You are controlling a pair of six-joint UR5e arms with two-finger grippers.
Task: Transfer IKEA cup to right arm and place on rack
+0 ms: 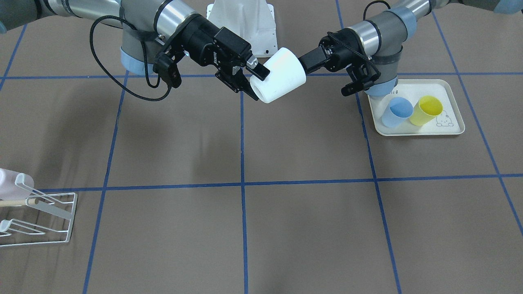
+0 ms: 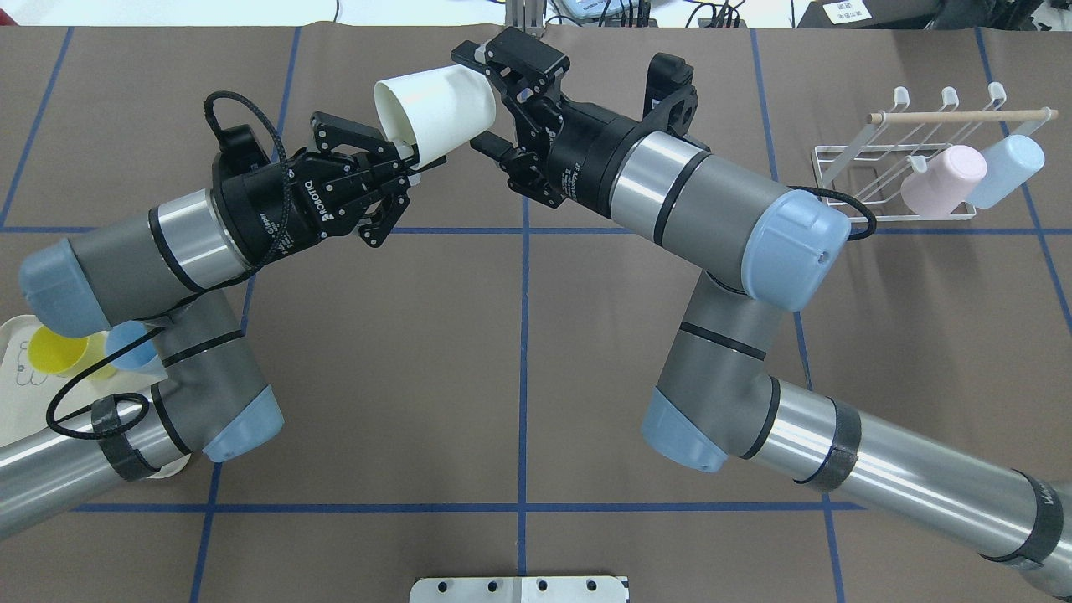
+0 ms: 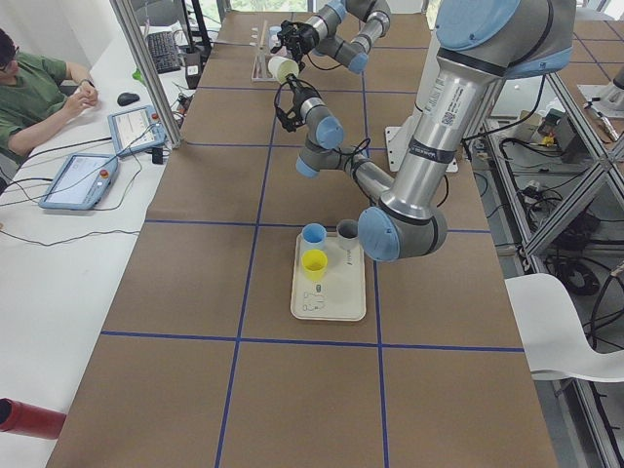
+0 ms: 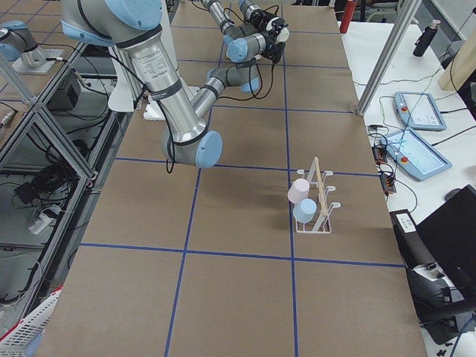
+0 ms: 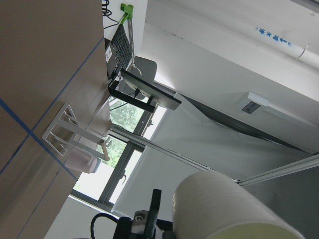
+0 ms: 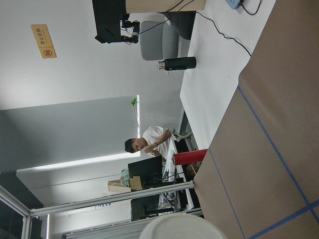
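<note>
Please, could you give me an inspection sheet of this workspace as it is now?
Surface: brown table, blue tape grid.
Job's things: white cup held in the air; rack carries pink cup and pale blue cup.
Clutter: tray with blue cup, yellow cup.
End effectors: left end effector pinches the rim; right end effector is open at the base end.
Cables: loose black loop on right arm.
Surroundings: seated person, tablet.

A cream tray (image 1: 433, 87) holds a blue cup (image 1: 397, 112) and a yellow cup (image 1: 426, 110) side by side — a person (image 3: 34, 93) sits at the white side desk (image 3: 58, 283).
</note>
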